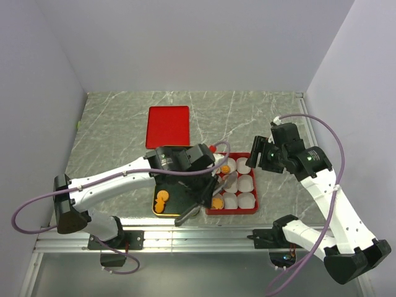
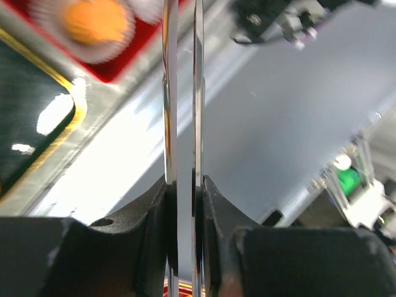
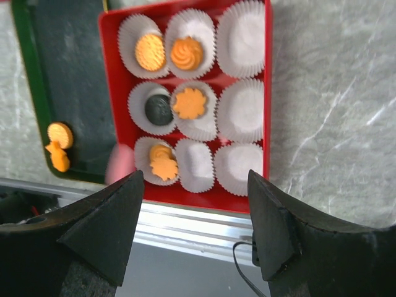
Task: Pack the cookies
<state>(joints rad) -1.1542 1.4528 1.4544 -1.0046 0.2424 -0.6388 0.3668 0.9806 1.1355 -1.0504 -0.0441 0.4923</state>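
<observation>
1. Two thin metal blades of the tweezers (image 2: 169, 93) are rising out of the left gripper (image 2: 184, 198), which is clamping them almost together. Their tips are lying outside the wrist view, so I cannot tell whether they are carrying anything.
2. Six cookies (image 3: 189, 103) are sitting in the white paper cups (image 3: 240, 114) of the red box (image 3: 266, 93). Two orange ones are in the far row, a black one and an orange flower are in the middle, and two orange ones are sharing the near-left cup.
3. Two more orange cookies are waiting on the dark tray (image 3: 37, 74), near its left edge, away from the box.
4. A pink blur (image 3: 120, 166) is showing at the box's near-left edge. It is too soft to call it a cookie or a tweezer tip.
5. The right gripper (image 3: 195, 179) is hovering above the box with its jaws wide and holding nothing.
6. Doubling up looks like the main risk, since four cups are standing empty while one is already holding two.
7. The light paper cups could tip or lift if the blades are snagging a fluted rim, and a flat cookie could slip out of such narrow tips.
</observation>
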